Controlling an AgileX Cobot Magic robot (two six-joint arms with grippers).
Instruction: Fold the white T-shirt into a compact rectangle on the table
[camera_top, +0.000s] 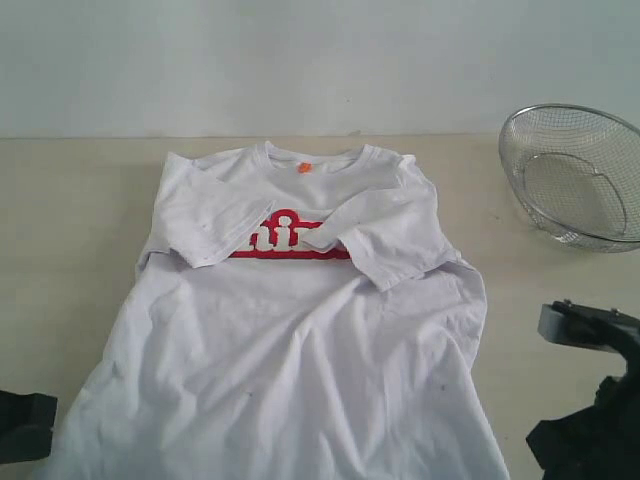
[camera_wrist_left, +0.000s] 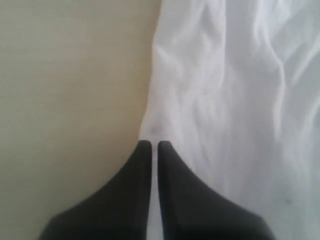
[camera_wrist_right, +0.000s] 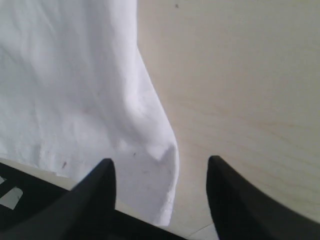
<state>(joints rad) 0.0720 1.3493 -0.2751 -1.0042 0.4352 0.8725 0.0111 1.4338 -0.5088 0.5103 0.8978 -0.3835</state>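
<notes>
Exterior view: raised, facing the wall (camera_top: 320, 60) across the table (camera_top: 70, 220) and white T-shirt (camera_top: 300, 350). Left wrist view: close behind the left gripper (camera_wrist_left: 154, 145), shirt edge just ahead of its tips. Right wrist view: equally close, shirt corner within the span of the right gripper (camera_wrist_right: 160, 161). Shared: the shirt's lower sides.

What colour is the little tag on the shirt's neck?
The tag is orange; exterior view shows it best.
</notes>
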